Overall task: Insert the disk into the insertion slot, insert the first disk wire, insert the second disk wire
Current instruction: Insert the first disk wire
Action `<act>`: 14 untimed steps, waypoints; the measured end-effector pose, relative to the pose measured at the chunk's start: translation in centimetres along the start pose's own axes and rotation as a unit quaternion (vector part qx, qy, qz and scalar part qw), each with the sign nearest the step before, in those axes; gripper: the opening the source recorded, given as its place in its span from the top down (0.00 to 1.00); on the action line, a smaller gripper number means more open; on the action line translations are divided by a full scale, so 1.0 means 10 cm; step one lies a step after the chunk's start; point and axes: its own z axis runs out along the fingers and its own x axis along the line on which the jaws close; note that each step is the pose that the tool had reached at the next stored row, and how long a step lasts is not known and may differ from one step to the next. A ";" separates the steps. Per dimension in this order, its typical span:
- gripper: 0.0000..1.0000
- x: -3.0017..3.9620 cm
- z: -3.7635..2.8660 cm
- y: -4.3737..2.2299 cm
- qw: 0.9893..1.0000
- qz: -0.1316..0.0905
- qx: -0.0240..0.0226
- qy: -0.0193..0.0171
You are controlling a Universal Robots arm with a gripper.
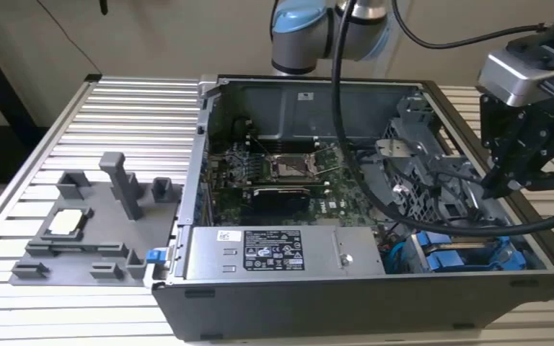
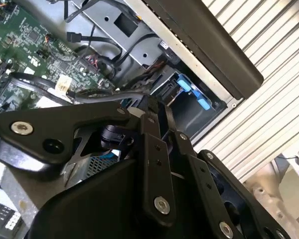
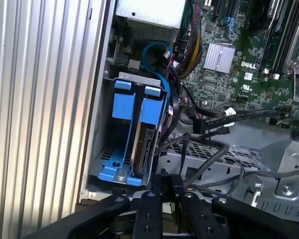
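- Blue plastic rails frame the insertion slot (image 3: 134,175) of the grey drive cage (image 1: 464,252), which sits in the near corner of the open computer case (image 1: 354,310) at the exterior view's right.
- In the first wrist view the disk (image 3: 142,147) stands on edge inside that slot, its blue carrier tab uppermost and its connector edge in plain sight.
- Hovering above the cage's side of the case, the black gripper (image 1: 496,189) points down toward the cables; its tips appear in both wrist views (image 3: 166,174) (image 2: 152,107).
- Its jaws are drawn together, and a black cable is held between them.
- A black wire (image 3: 199,124) with a plug on its end lies loose across the perforated grey metal, near the disk but apart from it.
- A blue cable (image 3: 154,55) loops behind the cage toward the green board (image 3: 224,84).
- Beside the cage, toward the exterior view's left, lies the long grey power-supply box (image 1: 287,252).
- The case rests on a slatted metal surface (image 1: 133,108), with a grey fixture tray (image 1: 94,223) well to the exterior view's left.
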 end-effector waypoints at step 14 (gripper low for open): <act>0.81 0.064 0.031 -0.231 0.998 0.002 -0.062 -0.011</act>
